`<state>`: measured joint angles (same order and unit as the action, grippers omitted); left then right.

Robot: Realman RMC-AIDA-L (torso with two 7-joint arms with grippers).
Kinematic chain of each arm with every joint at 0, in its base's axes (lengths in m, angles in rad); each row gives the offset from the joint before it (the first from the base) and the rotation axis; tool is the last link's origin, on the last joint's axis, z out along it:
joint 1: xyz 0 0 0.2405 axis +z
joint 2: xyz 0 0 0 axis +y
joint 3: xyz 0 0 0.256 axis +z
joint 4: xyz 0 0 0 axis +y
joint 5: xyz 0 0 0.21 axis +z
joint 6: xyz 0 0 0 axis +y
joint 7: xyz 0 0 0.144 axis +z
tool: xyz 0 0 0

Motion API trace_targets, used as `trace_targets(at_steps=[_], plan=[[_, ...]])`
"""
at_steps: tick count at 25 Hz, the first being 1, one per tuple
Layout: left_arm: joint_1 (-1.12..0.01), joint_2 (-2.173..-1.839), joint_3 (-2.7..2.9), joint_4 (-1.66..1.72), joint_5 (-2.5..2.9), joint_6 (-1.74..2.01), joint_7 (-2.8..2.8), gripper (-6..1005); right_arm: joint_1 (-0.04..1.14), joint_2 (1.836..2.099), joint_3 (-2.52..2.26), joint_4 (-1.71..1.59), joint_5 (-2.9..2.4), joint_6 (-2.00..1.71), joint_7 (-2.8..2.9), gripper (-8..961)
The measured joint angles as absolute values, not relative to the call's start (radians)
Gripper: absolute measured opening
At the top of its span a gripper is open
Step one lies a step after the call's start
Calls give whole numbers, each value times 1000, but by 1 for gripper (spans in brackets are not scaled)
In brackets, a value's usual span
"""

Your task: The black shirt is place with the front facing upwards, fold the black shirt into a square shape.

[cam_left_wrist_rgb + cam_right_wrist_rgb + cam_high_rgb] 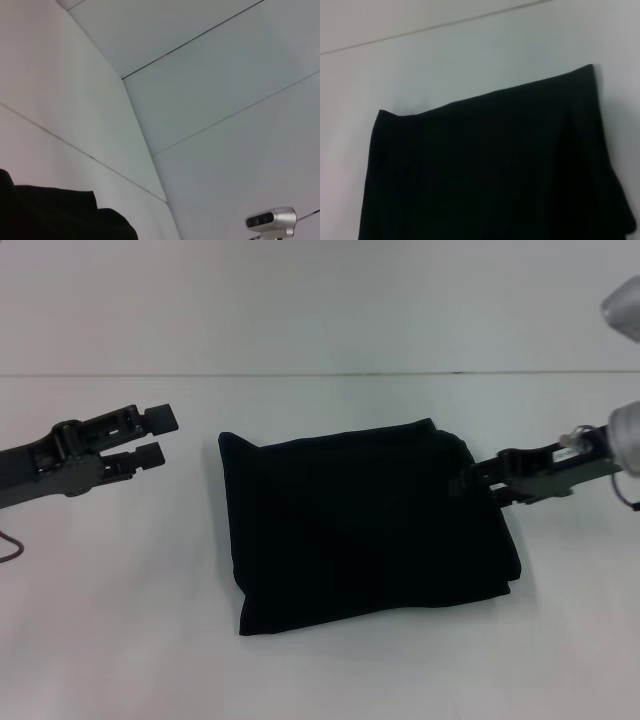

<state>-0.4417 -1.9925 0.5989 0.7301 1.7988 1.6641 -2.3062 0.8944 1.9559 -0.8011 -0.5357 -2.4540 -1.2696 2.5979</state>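
The black shirt lies folded into a rough square in the middle of the white table, with no lettering or label showing. It fills the lower part of the right wrist view, and a black edge of it shows in the left wrist view. My left gripper is open and empty, a short way off the shirt's left edge. My right gripper is at the shirt's right edge, up against the cloth.
The white table spreads all round the shirt and meets the white wall at a seam behind. The silver part at the far right is my right arm; a silver camera head shows in the left wrist view.
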Motion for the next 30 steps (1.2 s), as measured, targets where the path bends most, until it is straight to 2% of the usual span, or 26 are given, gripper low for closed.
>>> trace_targets(at_steps=[14,21,30], plan=[[-453,-2003,600,729,1799,1639,-2300,939,927,2016,-855,-490,-2451,-1160,2592,820],[-453,-2005,597,725,1799,1639,-2293,939,926,2021,-878,-499,-2450,-1152,2626,810],[-452,-2009,597,724,1796,1640,-2292,938,920,2019,-879,-510,-2451,-1144,2627,465]])
